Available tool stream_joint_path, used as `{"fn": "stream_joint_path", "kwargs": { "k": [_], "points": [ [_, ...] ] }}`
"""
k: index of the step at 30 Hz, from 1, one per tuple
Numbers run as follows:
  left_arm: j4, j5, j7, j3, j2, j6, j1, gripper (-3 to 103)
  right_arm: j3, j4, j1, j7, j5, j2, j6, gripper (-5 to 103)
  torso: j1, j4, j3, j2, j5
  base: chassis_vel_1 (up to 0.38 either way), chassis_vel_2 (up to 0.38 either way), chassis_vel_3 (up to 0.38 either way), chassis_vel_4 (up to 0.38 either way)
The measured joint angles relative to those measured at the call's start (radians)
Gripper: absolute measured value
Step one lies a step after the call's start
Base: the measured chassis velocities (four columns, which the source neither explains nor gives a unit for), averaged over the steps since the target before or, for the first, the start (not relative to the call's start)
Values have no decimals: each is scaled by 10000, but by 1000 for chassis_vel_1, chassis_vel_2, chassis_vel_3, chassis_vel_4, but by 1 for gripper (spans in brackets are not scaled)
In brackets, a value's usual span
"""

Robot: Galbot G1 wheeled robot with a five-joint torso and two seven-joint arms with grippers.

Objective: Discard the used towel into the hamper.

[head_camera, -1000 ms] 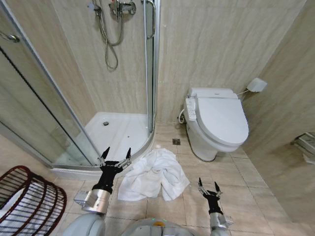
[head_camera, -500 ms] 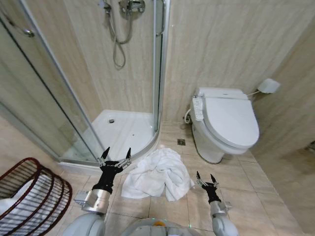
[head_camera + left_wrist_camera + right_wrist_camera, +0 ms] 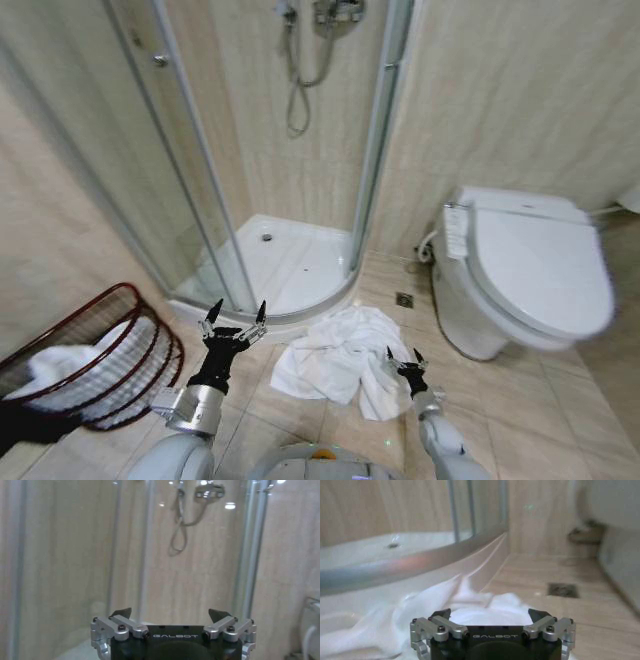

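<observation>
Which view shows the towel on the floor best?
The head view: the whole white towel lies crumpled on the tiles before the shower tray. The right wrist view has part of it beyond the open right claw. The left wrist view faces the shower glass.

Left claw (image 3: 237, 312) black with pointed tips; silver screwed brackets; white GALBOT lettering; right claw (image 3: 402, 355) alike; grey wrists.

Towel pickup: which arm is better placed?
Right, probably. The right gripper, open, hangs over the towel edge, with cloth right under it in its wrist view. The left gripper, open, sits raised off to the side, nearer the hamper.
</observation>
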Motion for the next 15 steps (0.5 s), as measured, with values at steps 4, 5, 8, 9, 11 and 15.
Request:
{"fn": "stream_joint_path", "kwargs": {
  "k": [4, 5, 8, 9, 11, 15],
  "points": [
    [0, 0, 0, -1, -1, 0, 0, 100, -99, -1094, 669, 145, -286, 192, -94, 100, -17, 0, -82, -99, 4, 85, 84, 81, 73],
    [0, 0, 0, 0, -2, -1, -1, 100, -95, -1378, 812, 191, -376, 226, -135, 100, -18, -1, -92, -108, 0, 0, 0, 0, 0],
    [0, 0, 1, 2, -1, 0, -1, 100, -86, -1962, 1096, 259, -407, 260, -308, 100, -18, -6, -99, -116, 6, 0, 0, 0, 0],
    [0, 0, 1, 3, -1, 0, -1, 100, -56, -2205, 1237, 293, -385, 279, -373, 100, -18, -7, -100, -116, 5, 0, 0, 0, 0],
    [0, 0, 1, 3, -1, 0, -1, 100, -16, -2498, 1399, 308, -336, 286, -460, 100, -18, -6, -101, -116, 0, 0, 0, 0, 0],
    [0, 0, 2, 2, 0, 0, -1, 100, 60, -3027, 1723, -296, 42, 230, -793, 100, -17, -4, -95, -107, 0, 0, 0, 0, 0]
  ]
}}
